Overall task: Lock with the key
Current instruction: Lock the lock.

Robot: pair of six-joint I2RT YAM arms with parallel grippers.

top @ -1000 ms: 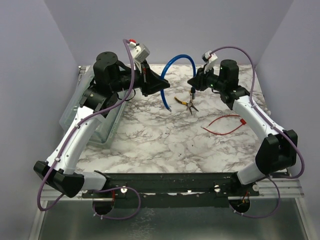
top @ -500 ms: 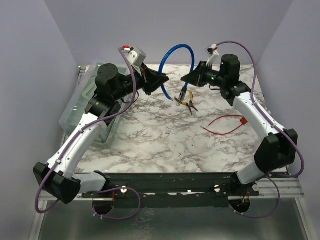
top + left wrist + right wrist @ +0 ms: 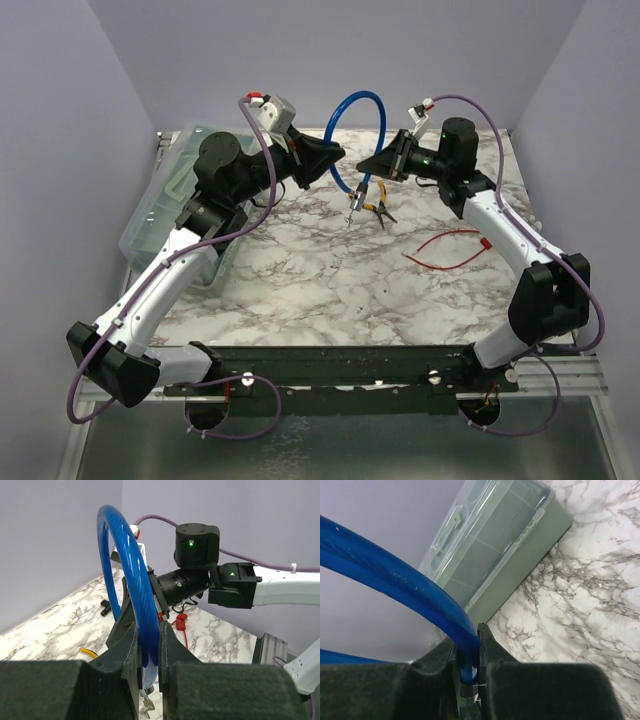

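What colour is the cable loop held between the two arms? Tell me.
The cable loop is bright blue, clearest in the left wrist view.

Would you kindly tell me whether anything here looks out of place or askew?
The clear plastic box sits skewed at the table's left edge; a red wire and pliers lie loose on the tabletop. Nothing looks spilled or broken.

Grey-veined white marble tabletop [image 3: 330, 275]; a clear greenish plastic compartment case [image 3: 150, 215] with its lid down lies along the left edge, upper left of the top view, and fills the upper middle of the right wrist view. Yellow-handled pliers [image 3: 378, 209] lie flat just above centre. A loose red wire [image 3: 450, 248] with a small red tag [image 3: 486, 241] curls at centre right, well apart from the pliers; a short black tube piece [image 3: 105, 607] rests on the marble at mid-left of the left wrist view.
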